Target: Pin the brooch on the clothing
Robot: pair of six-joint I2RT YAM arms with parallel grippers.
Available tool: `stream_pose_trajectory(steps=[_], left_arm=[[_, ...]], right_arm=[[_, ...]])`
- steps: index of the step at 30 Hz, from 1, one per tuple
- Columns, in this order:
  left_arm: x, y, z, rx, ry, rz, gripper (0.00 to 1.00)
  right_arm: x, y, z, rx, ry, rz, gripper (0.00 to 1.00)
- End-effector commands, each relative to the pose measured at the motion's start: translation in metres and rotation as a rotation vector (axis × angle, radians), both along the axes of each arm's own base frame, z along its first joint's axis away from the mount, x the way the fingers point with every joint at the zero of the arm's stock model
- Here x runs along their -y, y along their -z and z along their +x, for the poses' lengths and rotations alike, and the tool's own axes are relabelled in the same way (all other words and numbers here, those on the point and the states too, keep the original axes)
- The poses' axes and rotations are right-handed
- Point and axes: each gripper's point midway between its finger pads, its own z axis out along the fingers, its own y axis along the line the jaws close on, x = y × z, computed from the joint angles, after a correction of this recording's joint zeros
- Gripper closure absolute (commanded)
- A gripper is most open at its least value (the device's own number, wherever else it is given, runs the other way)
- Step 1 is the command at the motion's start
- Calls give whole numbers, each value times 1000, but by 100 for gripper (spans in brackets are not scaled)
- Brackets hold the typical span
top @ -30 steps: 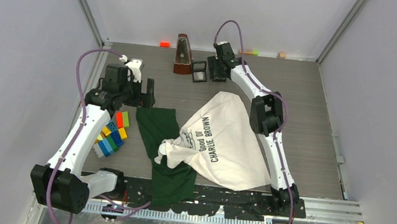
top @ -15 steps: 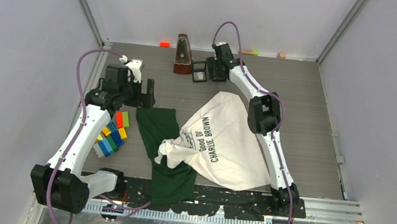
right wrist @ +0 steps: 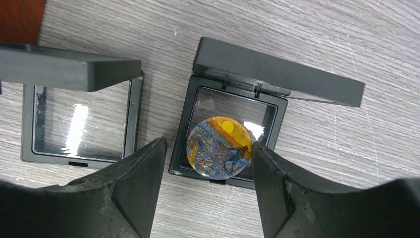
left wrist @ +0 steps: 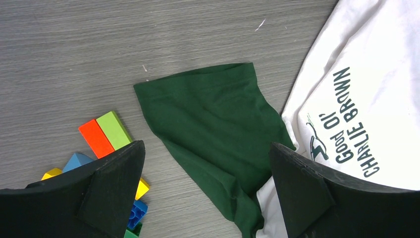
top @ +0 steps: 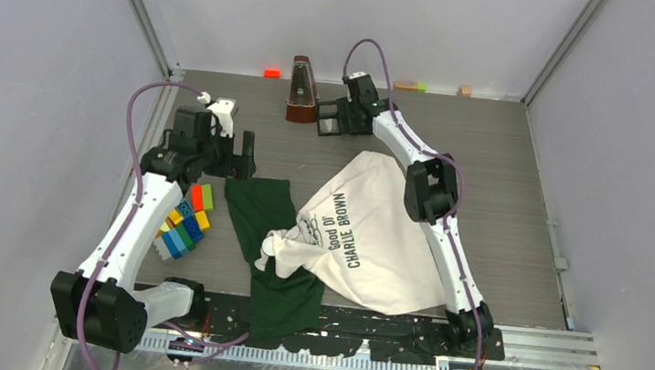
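Brooch point(right wrist: 219, 147) lies in open black box point(right wrist: 277, 74) nr far worktop edge, beside metronome point(top: 301, 89); 2nd open box point(right wrist: 79, 124) just beside. R jaws apart, straddling brooch, gripping nothing. T-shirt point(top: 374, 236) crumpled mid-worktop, green part over near edge; bare worktop point(top: 516, 187) to its right. L jaws wide, holding nothing, above green sleeve point(left wrist: 213, 124), blocks point(top: 184, 220) near.

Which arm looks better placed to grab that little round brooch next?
Right: the right gripper, open, straddles the brooch in its case; the left gripper hangs open over the clothing, well away.
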Motion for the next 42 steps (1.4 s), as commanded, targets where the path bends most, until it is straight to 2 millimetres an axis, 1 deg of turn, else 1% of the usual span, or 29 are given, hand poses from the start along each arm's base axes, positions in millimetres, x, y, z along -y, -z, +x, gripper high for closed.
stream_pose_trajectory(steps=[1,7,15,16,17,18,19,20,22,23,24,25,26,27,28,29,30,31,32,33,34,35,36,37,38,39,40,41,42], left_arm=[[0,-9,1,42,10,1,0],[0,-9,0,42,10,1,0],[-1,-10,0,47,9,3,0],[-1,-11,0,47,9,3,0],[-1,-10,0,45,9,3,0],[-1,-10,0,48,10,2,0],[-1,-11,0,49,11,2,0],[0,-11,0,48,11,0,0],[1,-10,-1,46,13,-5,0],[1,-11,-1,49,14,-8,0],[2,-12,-1,49,16,-13,0],[3,-12,-1,50,18,-18,0],[4,-13,-2,51,19,-24,0],[5,-14,-2,51,20,-32,0],[7,-14,-2,51,22,-43,0],[9,-15,-1,51,23,-58,0],[12,-17,-1,50,19,-80,0],[16,-18,-1,50,27,-104,0],[21,-20,-1,52,37,-133,0],[27,-21,-2,51,53,-166,0],[34,-23,-3,51,67,-202,0],[40,-23,-4,45,74,-242,1],[46,-23,-5,41,83,-284,2],[52,-24,-6,35,86,-328,3],[59,-24,-7,24,91,-375,4],[65,-24,-9,11,99,-421,5],[69,-23,-10,-3,93,-460,6],[73,-21,-12,-17,91,-494,7],[76,-19,-14,-35,83,-527,8]], right_arm=[[-2,4,3,22,-8,-56,33],[-1,0,4,46,14,-76,46],[-10,-24,4,80,19,2,60],[-13,-33,4,91,17,22,62],[-13,-32,2,86,20,34,63],[-17,-43,3,103,14,57,64],[-17,-42,1,98,16,67,64],[-20,-55,1,117,11,89,65],[-23,-66,-2,126,4,118,66],[-25,-73,-4,131,-7,135,66],[-26,-70,-9,120,-14,135,66],[-29,-81,-11,133,-25,148,66],[-29,-77,-16,122,-31,145,67],[-34,-89,-20,137,-42,156,67],[-33,-84,-26,123,-46,148,68],[-37,-97,-29,146,-58,159,68],[-36,-88,-37,126,-62,148,68],[-41,-105,-42,156,-75,164,69],[-40,-95,-51,132,-80,153,69],[-45,-112,-58,162,-94,176,69],[-44,-100,-69,135,-100,170,69],[-52,-121,-78,172,-121,205,69],[-52,-108,-91,138,-133,210,69],[-61,-131,-102,182,-158,248,70],[-59,-133,-119,172,-169,265,70],[-70,-139,-131,186,-190,291,70],[-75,-145,-151,199,-217,311,70],[-72,-129,-167,165,-217,305,70],[-80,-153,-181,214,-241,350,70]])
